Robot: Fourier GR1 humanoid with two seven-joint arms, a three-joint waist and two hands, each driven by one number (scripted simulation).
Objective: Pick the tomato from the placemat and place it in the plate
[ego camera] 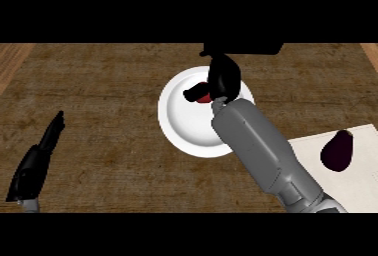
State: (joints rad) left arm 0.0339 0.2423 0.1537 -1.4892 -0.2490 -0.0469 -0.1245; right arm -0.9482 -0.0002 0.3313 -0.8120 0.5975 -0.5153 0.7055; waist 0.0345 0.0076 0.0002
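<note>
A white plate point(186, 125) lies at the middle of the counter. My right hand point(221, 80) reaches over the plate's upper part, its forearm crossing the plate's right side. Its fingers and thumb curl round a red tomato point(204, 97), of which only a small red patch shows under the hand, over the plate. The cream placemat point(354, 175) lies at the lower right, with no tomato on it. My left hand point(37, 160) rests open at the left edge, fingers straight and pointing up.
A dark purple eggplant point(338, 151) lies on the placemat. A dark object point(247, 48) sits at the counter's far edge behind the plate. Lighter wood strips run along the counter's far left and far right corners.
</note>
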